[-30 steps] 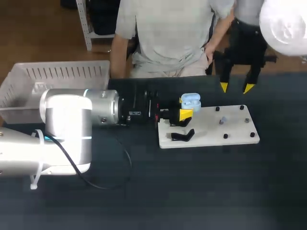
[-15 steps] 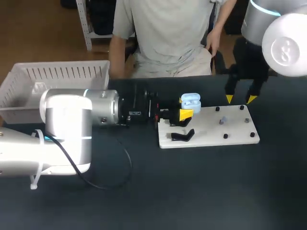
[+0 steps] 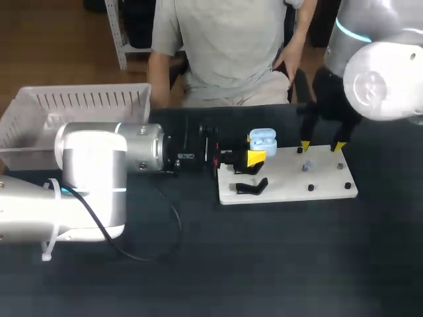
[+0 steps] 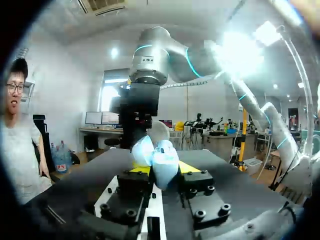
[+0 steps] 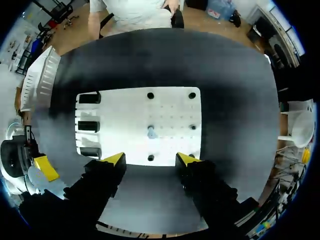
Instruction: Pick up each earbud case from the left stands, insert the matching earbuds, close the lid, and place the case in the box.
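My left gripper [image 3: 255,157] lies level over the left end of the white board [image 3: 287,185], shut on a light-blue earbud case [image 3: 262,139] whose lid stands open. In the left wrist view the earbud case [image 4: 157,159] sits between the yellow fingertips [image 4: 188,167]. A small pale earbud [image 3: 305,167] stands on the board among several black pegs. My right gripper [image 3: 321,145] hangs open above the board's far edge, nothing between its fingers. From the right wrist the earbud [image 5: 151,132] lies just ahead of the right gripper [image 5: 150,160], with the board [image 5: 172,107] beneath.
A black stand [image 3: 251,188] sits at the board's front left; a row of black stands [image 5: 87,125] shows along that end in the right wrist view. A white slatted basket [image 3: 73,105] stands at the far left of the dark table.
My right arm has come in from the table's far edge and down to the board's back edge, and its fingers have spread wider. The left arm and the case have not moved.
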You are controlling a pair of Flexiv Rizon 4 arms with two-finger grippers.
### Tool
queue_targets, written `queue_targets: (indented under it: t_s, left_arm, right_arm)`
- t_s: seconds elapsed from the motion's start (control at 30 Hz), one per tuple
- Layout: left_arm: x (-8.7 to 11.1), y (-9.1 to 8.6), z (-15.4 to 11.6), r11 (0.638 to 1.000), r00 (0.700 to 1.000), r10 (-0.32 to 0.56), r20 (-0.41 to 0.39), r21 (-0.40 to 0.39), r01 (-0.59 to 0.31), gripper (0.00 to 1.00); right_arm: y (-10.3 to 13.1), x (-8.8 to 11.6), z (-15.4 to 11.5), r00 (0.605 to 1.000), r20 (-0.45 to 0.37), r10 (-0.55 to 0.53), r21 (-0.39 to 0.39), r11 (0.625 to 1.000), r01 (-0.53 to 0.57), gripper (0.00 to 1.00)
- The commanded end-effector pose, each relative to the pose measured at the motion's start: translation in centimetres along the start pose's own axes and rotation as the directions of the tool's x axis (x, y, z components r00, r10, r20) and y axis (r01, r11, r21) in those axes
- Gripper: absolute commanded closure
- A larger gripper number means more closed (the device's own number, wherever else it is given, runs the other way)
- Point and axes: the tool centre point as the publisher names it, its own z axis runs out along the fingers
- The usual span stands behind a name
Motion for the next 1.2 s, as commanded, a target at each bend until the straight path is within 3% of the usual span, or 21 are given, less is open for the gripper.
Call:
queue_targets:
  t_s: [0.03, 0.13, 0.23, 1.2]
  left_arm:
    - [0.0, 0.1, 0.0, 1.0, 1.0, -0.001, -0.002, 0.001, 0.001, 1.0]
    - [0.0, 0.1, 0.0, 1.0, 1.0, -0.001, -0.002, 0.001, 0.001, 1.0]
    - [0.0, 0.1, 0.0, 1.0, 1.0, -0.001, -0.002, 0.001, 0.001, 1.0]
    - [0.0, 0.1, 0.0, 1.0, 1.0, -0.001, -0.002, 0.001, 0.001, 1.0]
  right_arm:
    - [-0.1, -0.3, 1.3, 1.0, 0.0, 0.007, -0.002, 1.0, -0.007, 0.35]
    - [-0.2, -0.4, 2.2, 1.0, -0.006, 0.006, -0.005, 1.0, -0.006, 0.37]
    - [-0.4, -0.5, 3.1, 1.0, -0.015, 0.004, -0.005, 1.0, -0.004, 0.5]
    - [-0.4, -1.0, 6.4, 0.999, -0.047, 0.013, -0.014, 1.0, -0.014, 0.65]
